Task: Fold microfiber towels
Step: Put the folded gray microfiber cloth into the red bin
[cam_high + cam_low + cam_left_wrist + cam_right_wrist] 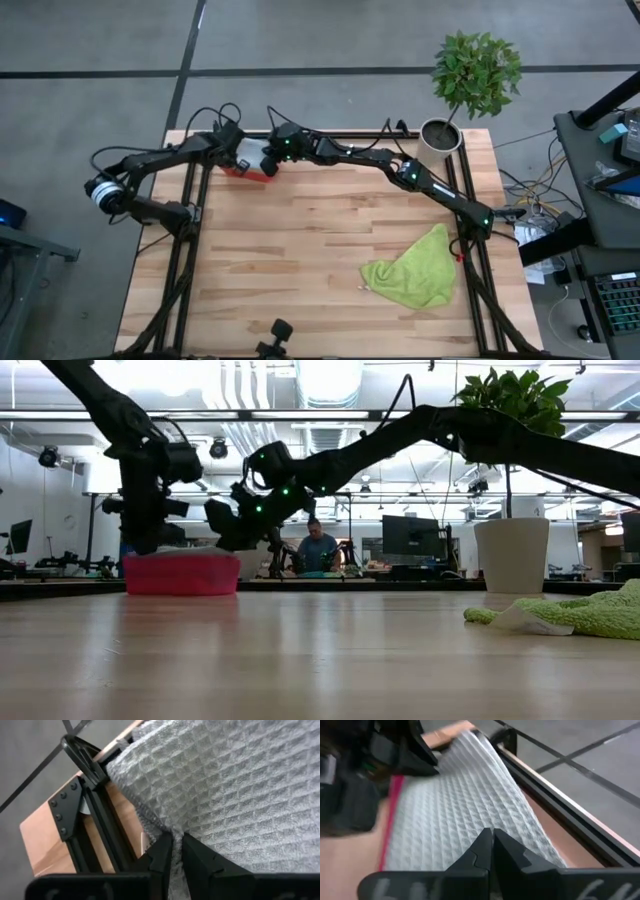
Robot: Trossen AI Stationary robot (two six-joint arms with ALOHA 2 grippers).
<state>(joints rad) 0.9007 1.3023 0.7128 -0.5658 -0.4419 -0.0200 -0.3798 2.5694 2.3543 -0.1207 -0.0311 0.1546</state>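
You are at the pick-up: the left (174, 851) claw pinches the grey towel (240, 785) over the bin (250, 172), upper left. Next, lift toward open tabletop (300, 250).

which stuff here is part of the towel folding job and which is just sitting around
Part of the job:
- grey towel, pinched by the left pincer at the red bin
- lime green towel, crumpled on the table

Just lying about:
- potted plant
- person in the background

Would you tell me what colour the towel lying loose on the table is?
Lime green towel, clearest in the high view.
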